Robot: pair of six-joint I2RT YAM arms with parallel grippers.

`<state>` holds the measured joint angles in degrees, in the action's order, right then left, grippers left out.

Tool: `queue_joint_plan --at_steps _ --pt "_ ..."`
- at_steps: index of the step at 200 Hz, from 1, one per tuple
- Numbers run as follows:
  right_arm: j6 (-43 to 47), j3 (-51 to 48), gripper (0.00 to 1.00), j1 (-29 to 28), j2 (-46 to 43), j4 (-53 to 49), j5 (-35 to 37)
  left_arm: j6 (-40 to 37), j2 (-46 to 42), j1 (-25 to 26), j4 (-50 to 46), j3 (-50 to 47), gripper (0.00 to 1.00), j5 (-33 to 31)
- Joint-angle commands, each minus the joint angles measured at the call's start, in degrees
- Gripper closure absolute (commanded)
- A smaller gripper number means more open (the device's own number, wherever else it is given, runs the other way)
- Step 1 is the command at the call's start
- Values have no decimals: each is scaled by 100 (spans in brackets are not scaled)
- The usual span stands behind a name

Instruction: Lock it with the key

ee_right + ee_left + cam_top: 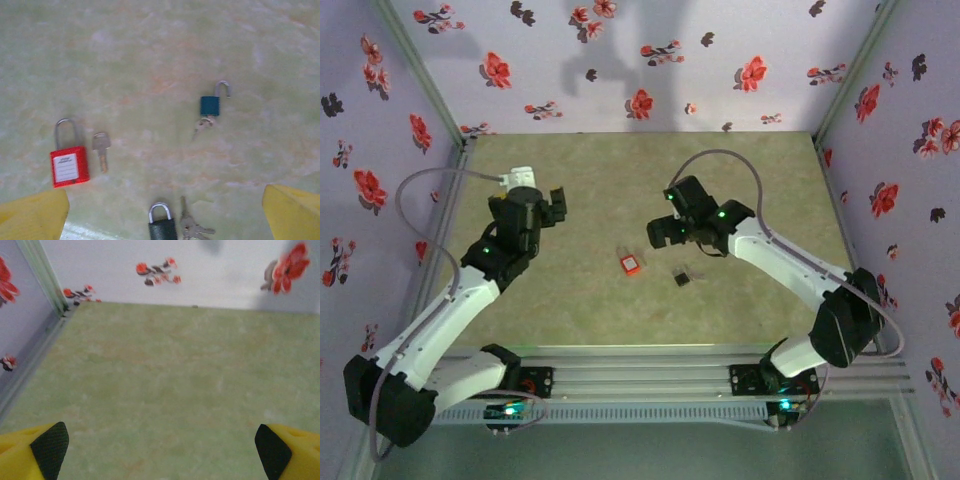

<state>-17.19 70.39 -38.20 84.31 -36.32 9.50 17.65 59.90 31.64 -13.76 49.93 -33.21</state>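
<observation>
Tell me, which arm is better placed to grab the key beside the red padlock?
Right. The right gripper hovers open close to the red padlock and the key beside it; the left gripper sits farther off, aimed away from them.

on the table (620,180) we find the lock (70,165) lying flat, at the left of the right wrist view. a single key (101,150) lies just beside it on its right. well apart to the right and farther up lies a second padlock (210,105), with a key (202,125) touching its lower end. at the bottom edge, between those two, sits a third padlock (162,229), a bunch of keys (192,229) just right of it. seen from above, the lock lies near the table's middle.
</observation>
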Motion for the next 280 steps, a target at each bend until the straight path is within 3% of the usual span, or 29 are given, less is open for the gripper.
queue_joint_plan --at_steps 1,78,98,126,181,280 --pt "-191 -122 1 198 15 27 335 51 -116 109 49 -190 0 98" --pt "-292 40 3 711 819 298 -176 -393 -22 529 -176 -120 0 48" --pt "-278 85 7 799 1066 387 -220 -617 -20 623 -106 -149 0 -74" --pt "-147 289 25 849 1501 395 -381 -745 12 708 -65 -168 0 -130" --pt "-73 723 35 927 2203 309 -378 -866 22 749 -52 -150 0 -200" --pt "-4 1380 42 1205 3087 148 -725 -912 30 765 -54 -142 0 -201"
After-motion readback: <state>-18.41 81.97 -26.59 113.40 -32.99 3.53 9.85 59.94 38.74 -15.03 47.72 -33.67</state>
